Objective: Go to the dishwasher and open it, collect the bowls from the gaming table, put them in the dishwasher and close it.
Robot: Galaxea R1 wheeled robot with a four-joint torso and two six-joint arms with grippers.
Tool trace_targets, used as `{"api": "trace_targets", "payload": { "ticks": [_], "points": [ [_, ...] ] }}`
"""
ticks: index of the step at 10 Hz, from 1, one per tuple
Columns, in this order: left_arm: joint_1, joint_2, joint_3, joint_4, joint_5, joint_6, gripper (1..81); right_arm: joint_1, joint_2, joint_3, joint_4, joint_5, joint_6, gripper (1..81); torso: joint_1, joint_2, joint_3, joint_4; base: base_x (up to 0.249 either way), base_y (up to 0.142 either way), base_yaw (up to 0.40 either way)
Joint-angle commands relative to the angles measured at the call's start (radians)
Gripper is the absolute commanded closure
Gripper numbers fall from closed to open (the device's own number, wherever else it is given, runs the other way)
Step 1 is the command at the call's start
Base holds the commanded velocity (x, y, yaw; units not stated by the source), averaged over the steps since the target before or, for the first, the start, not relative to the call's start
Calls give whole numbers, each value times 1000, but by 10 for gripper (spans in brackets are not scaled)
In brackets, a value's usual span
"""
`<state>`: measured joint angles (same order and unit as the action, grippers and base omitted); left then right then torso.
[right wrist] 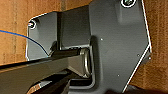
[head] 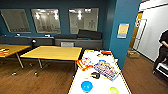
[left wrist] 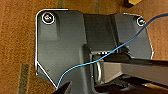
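Note:
The gaming table (head: 78, 84) with its glossy white top stands right in front of me in the head view. On its near end sit a bright blue bowl (head: 86, 86) and a yellow-green bowl (head: 114, 90). A dark bowl (head: 95, 74) sits a little farther back, next to a colourful flat box (head: 106, 70). Red and orange clutter (head: 83, 63) lies beyond them. The dishwasher is out of view. Both wrist views look down at brown wooden floor past the robot's own dark plates.
Two yellow-topped tables (head: 52, 52) stand to the left on the wooden floor. A teal wall corner (head: 121, 32) rises just right of the gaming table. A person (head: 162, 53) stands at the far right, and a cardboard box (head: 132, 53) lies in the passage.

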<state>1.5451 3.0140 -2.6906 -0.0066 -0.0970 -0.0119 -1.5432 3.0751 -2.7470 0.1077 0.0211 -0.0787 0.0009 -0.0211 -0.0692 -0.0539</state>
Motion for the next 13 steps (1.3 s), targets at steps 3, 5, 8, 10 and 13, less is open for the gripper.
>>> {"api": "trace_targets", "payload": {
  "ticks": [3,5,8,10,13],
  "points": [
    [-39,-3,3,4,54,1,10,42,-7,3,7,-59,4,10,0,0,0,0,132,0,0],
    [-39,-1,3,-1,53,1,10,39,-17,7,13,-33,7,10,0,0,0,0,52,0,0],
    [-38,-1,3,-6,53,0,10,31,-85,106,14,-12,7,10,0,1,0,0,0,0,0],
    [-38,-3,3,-6,51,-2,10,21,-213,309,14,48,8,10,0,1,0,0,0,0,0],
    [-39,-1,3,-6,51,-2,10,30,-480,700,14,140,66,10,0,1,0,0,0,0,0]
  ]
}}
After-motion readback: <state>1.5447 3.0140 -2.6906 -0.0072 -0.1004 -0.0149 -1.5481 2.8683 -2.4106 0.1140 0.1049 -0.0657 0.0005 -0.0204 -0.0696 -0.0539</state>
